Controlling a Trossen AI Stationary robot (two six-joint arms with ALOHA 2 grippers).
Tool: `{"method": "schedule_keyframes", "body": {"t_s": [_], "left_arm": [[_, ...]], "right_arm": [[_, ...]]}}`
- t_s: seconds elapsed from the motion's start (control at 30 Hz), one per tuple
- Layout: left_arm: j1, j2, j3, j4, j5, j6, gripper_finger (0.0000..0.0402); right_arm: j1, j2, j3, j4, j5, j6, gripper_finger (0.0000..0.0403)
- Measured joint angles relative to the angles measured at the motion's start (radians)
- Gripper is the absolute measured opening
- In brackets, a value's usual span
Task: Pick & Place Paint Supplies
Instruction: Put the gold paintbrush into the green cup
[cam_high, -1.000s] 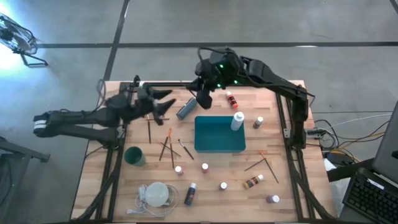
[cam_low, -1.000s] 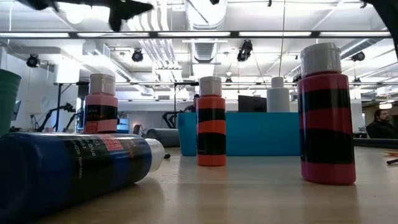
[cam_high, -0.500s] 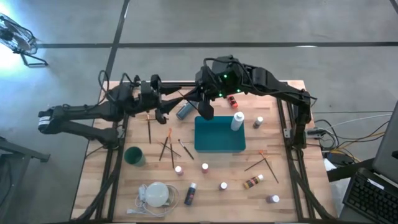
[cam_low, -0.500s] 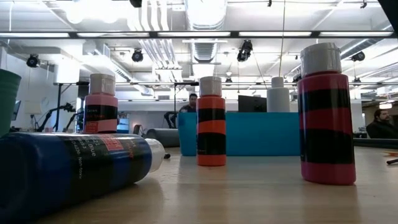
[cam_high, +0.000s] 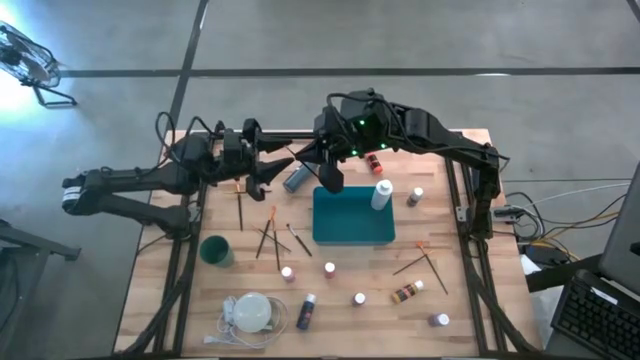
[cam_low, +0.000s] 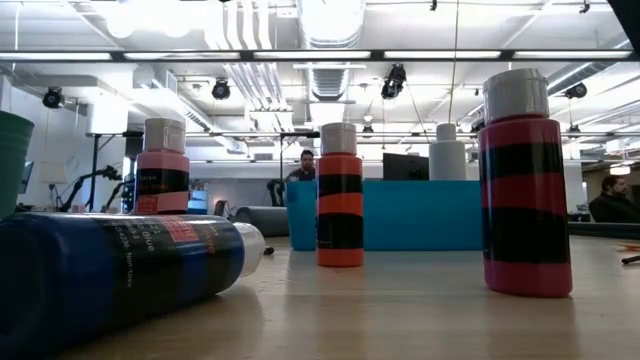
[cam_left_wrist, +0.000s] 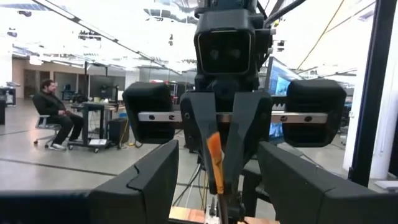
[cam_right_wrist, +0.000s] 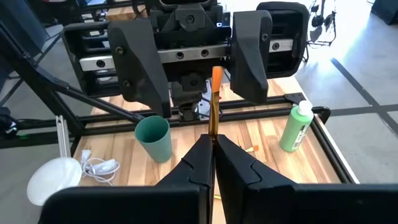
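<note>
The orange-handled brush (cam_right_wrist: 215, 102) stood pinched near its orange end between the closed fingers of the right hand (cam_right_wrist: 212, 144), its orange end reaching toward the left hand (cam_right_wrist: 189, 46), which faced it with fingers parted wide on either side of the brush and not touching it. In the high view both hands met above the far part of the surface (cam_high: 480, 300), the right hand (cam_high: 330, 180) just over the far edge of the teal tray (cam_high: 352, 215) and the left hand (cam_high: 272, 168) just beside it. The left wrist view showed the brush (cam_left_wrist: 214, 155) upright in front of the right hand (cam_left_wrist: 222, 190). A grey-blue bottle (cam_high: 297, 178) lay on its side between the two hands, below them. A white bottle (cam_high: 381, 194) stood at the tray's right edge, with a red bottle (cam_high: 374, 160) beyond it. Loose brushes (cam_high: 268, 235) lay left of the tray, near a green cup (cam_high: 214, 250). More small bottles (cam_high: 329, 270) stood scattered on the near part of the surface, close to a white disc with a cord (cam_high: 250, 312). In the low view, a person (cam_low: 303, 165) sat in the room behind the tray.
</note>
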Motion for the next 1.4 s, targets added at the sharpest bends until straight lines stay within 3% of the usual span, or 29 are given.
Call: {"method": "schedule_keyframes", "body": {"t_s": [0.3,0.83,1.2,1.4], "left_arm": [[0.000,0.010,0.000,-0.001,0.000,-0.006,0.0214],[0.002,0.016,0.009,0.036,0.001,0.001,0.0108],[0.002,0.027,0.006,0.034,0.001,-0.006,0.0097],[0.002,0.027,0.006,0.034,0.001,-0.006,0.0072]], "right_arm": [[0.000,0.000,0.000,0.000,-0.002,0.000,0.0008],[0.000,0.000,0.000,-0.002,-0.008,0.000,0.0008],[0.000,0.000,0.000,-0.005,-0.008,0.000,0.0008],[0.000,0.000,0.000,-0.006,-0.008,0.000,0.0008]]}}
